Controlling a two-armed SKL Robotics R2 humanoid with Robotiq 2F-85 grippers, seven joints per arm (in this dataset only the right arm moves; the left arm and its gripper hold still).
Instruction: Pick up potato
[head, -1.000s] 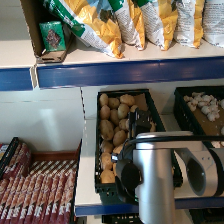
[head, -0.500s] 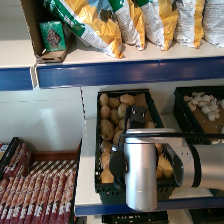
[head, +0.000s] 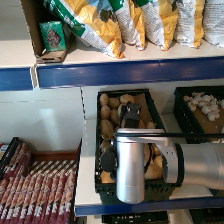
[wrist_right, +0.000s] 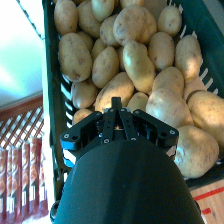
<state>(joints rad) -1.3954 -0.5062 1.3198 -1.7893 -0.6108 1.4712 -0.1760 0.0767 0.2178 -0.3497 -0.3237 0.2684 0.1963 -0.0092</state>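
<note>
While our right arm reaches over the crate, we read the scene from the far left inward. Well to the left of the claw lie rows of red packets (head: 27, 187) on a lower tray. Nearer, a white shelf wall (head: 47, 117) stands between those packets and the black crate (head: 99, 150). Up and to the left of the claw, a small green packet (head: 52, 35) sits in a cardboard box on the upper shelf, beside yellow and green bags (head: 100, 25). Our claw (wrist_right: 116, 107) hangs above the crate's potatoes, its black fingers drawn close together with nothing between them. Directly beneath its tip lies a potato (wrist_right: 114, 92), touching its neighbours. To the right of the claw, a second crate (head: 202, 107) holds pale lumps we cannot identify.
</note>
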